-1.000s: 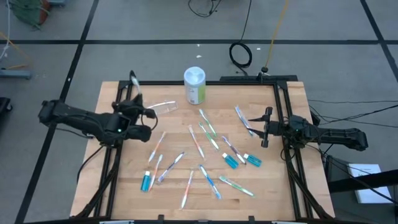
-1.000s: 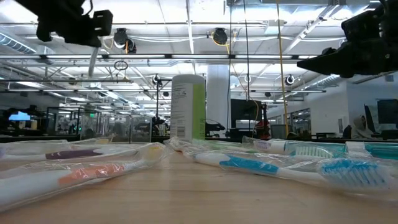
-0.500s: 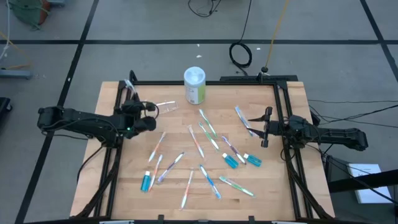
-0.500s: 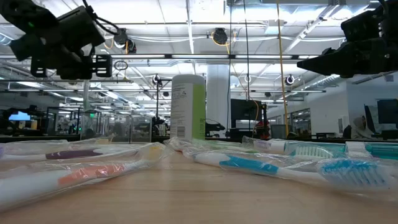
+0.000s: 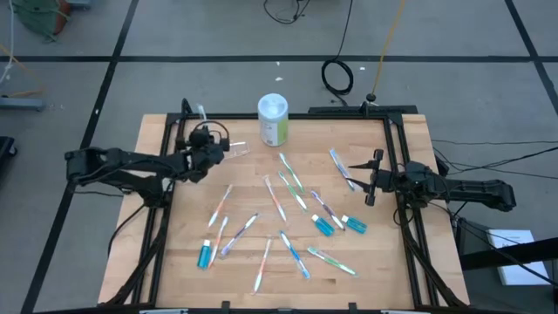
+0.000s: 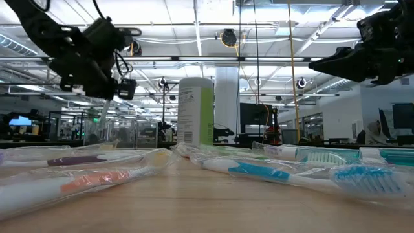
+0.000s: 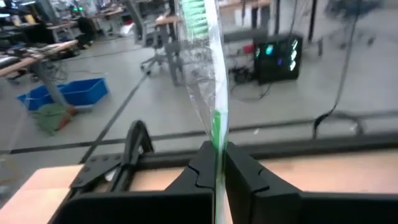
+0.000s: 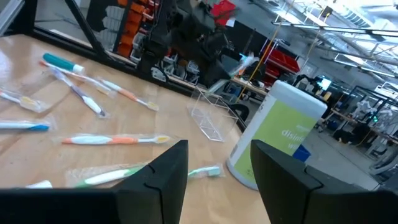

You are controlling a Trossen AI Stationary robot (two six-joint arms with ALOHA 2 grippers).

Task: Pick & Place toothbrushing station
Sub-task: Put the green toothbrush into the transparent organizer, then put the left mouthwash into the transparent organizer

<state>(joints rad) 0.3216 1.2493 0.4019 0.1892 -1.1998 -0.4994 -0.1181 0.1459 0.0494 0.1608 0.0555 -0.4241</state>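
My left gripper (image 5: pixel 207 146) is above the table's far left part, shut on a green-handled toothbrush (image 7: pixel 214 124) in a clear wrapper, beside a clear plastic cup (image 5: pixel 234 149) that lies on its side. The cup also shows in the right wrist view (image 8: pixel 208 118). Several wrapped toothbrushes (image 5: pixel 277 199) lie flat on the wooden table. Three blue tubes lie among them: one near left (image 5: pixel 206 254) and two right of centre (image 5: pixel 323 227) (image 5: pixel 354 224). My right gripper (image 5: pixel 373 179) is open and empty above the table's right side. My left gripper pinches the toothbrush's green handle (image 7: pixel 216 142) through its wrapper between the two fingers (image 7: pixel 200 171). The fingers lie across the brush. The bristle end (image 7: pixel 194 14) stands out past the fingers. The other end (image 6: pixel 103 110) hangs below them, clear of the table.
A white and green canister (image 5: pixel 273 119) stands upright at the table's far middle, just right of the cup. Black frame bars run along the far edge (image 5: pixel 288 116) and both sides of the table. A coiled black cable (image 5: pixel 337 76) lies on the floor beyond.
My left gripper has gone toward the table's far edge and to the right, toward the clear cup, and has turned as it went. It stays shut on the toothbrush, which stays clear of the table. The right arm has kept still.
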